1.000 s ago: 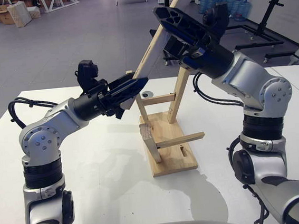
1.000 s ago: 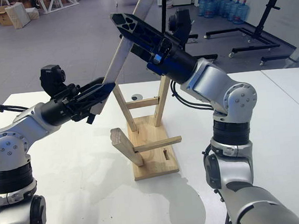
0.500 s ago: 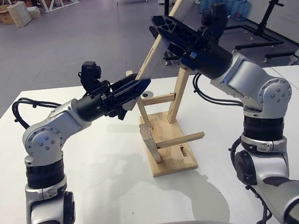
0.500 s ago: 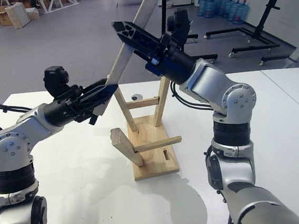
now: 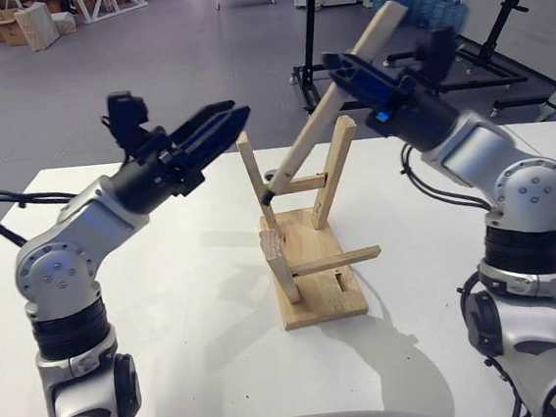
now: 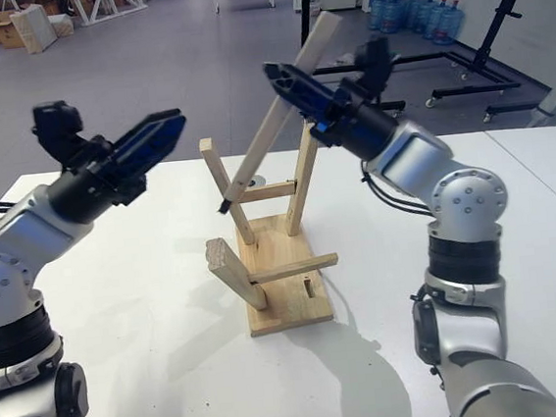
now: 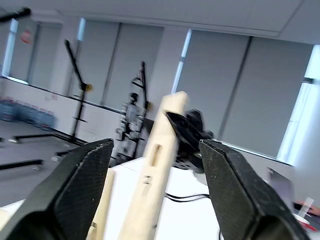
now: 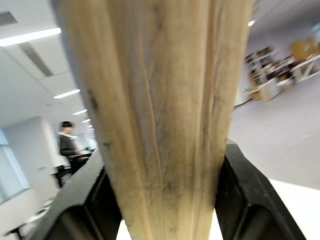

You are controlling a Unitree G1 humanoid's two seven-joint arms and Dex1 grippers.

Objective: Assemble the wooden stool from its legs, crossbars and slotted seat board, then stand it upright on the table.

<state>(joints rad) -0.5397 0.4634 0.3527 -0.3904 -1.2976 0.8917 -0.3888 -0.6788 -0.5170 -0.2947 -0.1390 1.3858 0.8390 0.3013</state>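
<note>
– Stool seat board: where is it?
– Flat on the white table, about mid-table, long side running near to far.
– What stands in it?
– Two legs at the far end, a left one and a right one, joined by a short crossbar. Both lean a little. At the near-left corner a third leg tilts to the left, with a second crossbar jutting from it to the right, its free end in the air.
– And the fourth leg?
– Clamped in the right gripper, high above the far end of the board. It slants down and to the left; its dark lower tip hangs just beside the left far leg, near the short crossbar. Whether it touches, I cannot tell.
– The right wrist view?
– Wood squeezed between two black fingers, tight on both sides.
– The left gripper?
– Raised over the left part of the table, pointing right toward the far legs, fingers part open and holding nothing. It sits near the left far leg, apart from it.
</note>
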